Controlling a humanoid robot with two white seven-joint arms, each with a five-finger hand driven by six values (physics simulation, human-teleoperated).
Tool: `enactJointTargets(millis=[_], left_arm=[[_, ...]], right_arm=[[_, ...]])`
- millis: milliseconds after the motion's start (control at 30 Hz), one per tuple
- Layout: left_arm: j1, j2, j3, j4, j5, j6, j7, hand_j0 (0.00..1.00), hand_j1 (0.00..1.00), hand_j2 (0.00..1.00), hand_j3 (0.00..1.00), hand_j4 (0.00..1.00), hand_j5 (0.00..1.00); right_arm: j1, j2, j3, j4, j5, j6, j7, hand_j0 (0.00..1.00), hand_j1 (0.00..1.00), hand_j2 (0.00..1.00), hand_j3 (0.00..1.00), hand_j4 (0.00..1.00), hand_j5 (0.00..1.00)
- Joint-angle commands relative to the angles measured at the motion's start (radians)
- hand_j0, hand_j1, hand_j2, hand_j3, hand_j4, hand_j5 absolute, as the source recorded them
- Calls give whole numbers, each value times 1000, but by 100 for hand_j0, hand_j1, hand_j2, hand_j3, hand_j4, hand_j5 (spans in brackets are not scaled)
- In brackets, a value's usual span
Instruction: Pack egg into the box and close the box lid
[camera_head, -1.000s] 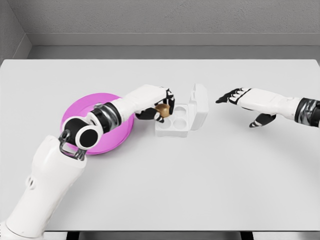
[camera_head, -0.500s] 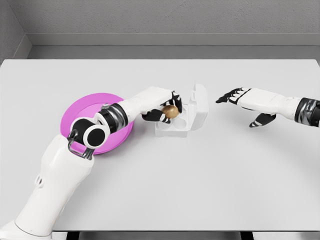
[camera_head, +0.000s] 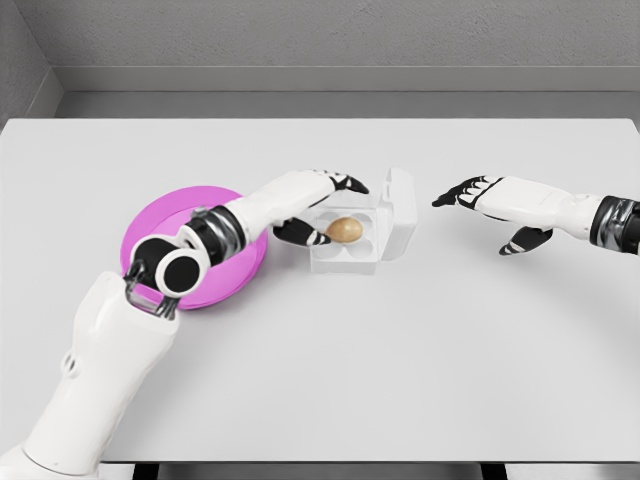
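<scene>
You are working on a white table (camera_head: 330, 370), and most of what matters sits left of its middle. The pink plate (camera_head: 160, 225) lies under your left forearm with nothing visible on the part that shows, which fits its being the place the egg came from. Just to its right, close enough that the reach is short, stands the white box (camera_head: 350, 245), its lid (camera_head: 401, 210) tipped up on the far right side so the tray is open toward your left arm. Your left hand (camera_head: 325, 205) hangs just over the tray's left edge with the fingers spread and the thumb low, holding nothing. Your right hand (camera_head: 490, 205) hovers well apart to the right of the lid, fingers loosely extended and empty, on the side from which the lid can be pushed down. The egg (camera_head: 344, 230) rests in one of the tray's cups, apparently a back one, clear of the fingers; the other cups look empty. I judge the packing done and the lid closing yet to come.
</scene>
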Motion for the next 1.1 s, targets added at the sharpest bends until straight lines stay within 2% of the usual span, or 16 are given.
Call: enactJointTargets(millis=[0,67,133,233,333,433,467,500,567,633,800,1000,1067], left_arm=[[2,14,28,-7,7,0,0,100,100,100,100,100,100],[14,43,53,-38,21,-1,0,100,100,100,100,100,100],[29,109,70,-82,113,-1,0,100,100,100,100,100,100],[46,196,131,-96,262,-27,0,100,100,100,100,100,100],[66,256,220,-96,417,-205,0,100,100,100,100,100,100],[140,295,298,-93,538,-420,0,100,100,100,100,100,100],[176,295,343,-85,551,-537,0,100,100,100,100,100,100],[222,293,406,-79,555,-560,0,100,100,100,100,100,100],[281,293,489,-79,592,-560,0,100,100,100,100,100,100],[314,293,542,-73,586,-560,0,100,100,100,100,100,100],[341,291,604,-56,583,-560,0,100,100,100,100,100,100],[348,305,619,-42,578,-560,0,100,100,100,100,100,100],[348,305,619,-42,578,-560,0,100,100,100,100,100,100]], right_arm=[[0,-1,0,0,-6,2,0,100,100,100,100,100,100],[0,-1,0,-2,-6,2,0,100,100,100,100,100,100],[0,-1,1,-2,-6,2,-2,100,100,100,100,100,100],[0,-1,1,-3,-6,1,-3,100,100,100,100,100,100],[0,-1,1,-3,-6,1,-3,100,100,100,100,100,100],[0,0,3,-5,-6,-15,-5,100,100,100,100,100,100],[0,0,3,-5,-6,-21,-5,100,100,100,100,100,100],[0,2,3,-5,-6,-21,-5,100,100,100,100,100,100],[2,3,4,-17,-6,-22,-8,100,100,100,100,100,100],[6,19,6,-37,-6,-22,-10,100,100,100,100,100,100],[15,48,19,-84,-4,-22,-8,100,100,100,100,100,100],[18,53,29,-155,-6,-32,-8,100,100,100,100,100,100],[18,79,33,-170,-6,-32,-8,100,100,100,100,100,100]])
